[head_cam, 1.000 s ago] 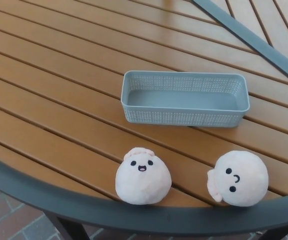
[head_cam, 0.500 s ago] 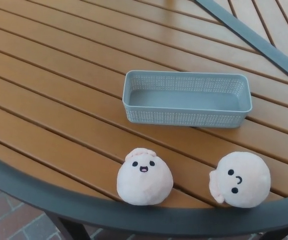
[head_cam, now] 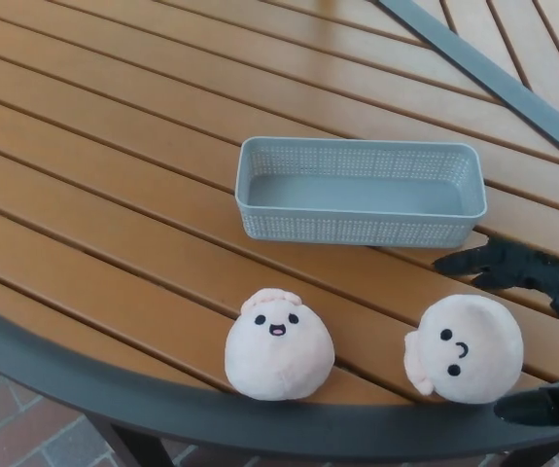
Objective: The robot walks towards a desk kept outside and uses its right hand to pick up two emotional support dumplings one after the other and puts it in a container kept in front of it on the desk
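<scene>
**Two dumplings sat waiting as the right hand reached in**

Two plush dumplings sat near the dark rim of the slatted wooden table (head_cam: 114, 156), and neither one had been lifted. Out on the left, the smiling dumpling (head_cam: 279, 343) rested upright on the slats, open mouth facing the camera, its pleated top tipped a little to the left. Beyond it, further up the table, the grey mesh container (head_cam: 359, 228) lay lengthwise across the slats with nothing inside, well apart from both toys.

Moving right, the second dumpling (head_cam: 465, 348) lay tilted on its side, its pleated knot pointing left and its small face turned sideways. And there was the robot's right hand (head_cam: 541, 331), coming in from the right edge of the picture, spread wide and grasping nothing: upper fingers (head_cam: 483, 261) stretched out above the toy, just short of the container's near right corner, and a lower finger (head_cam: 541, 404) down below at the table's rim. The second dumpling sat between them, untouched as far as the view showed. The left hand was out of view.
</scene>
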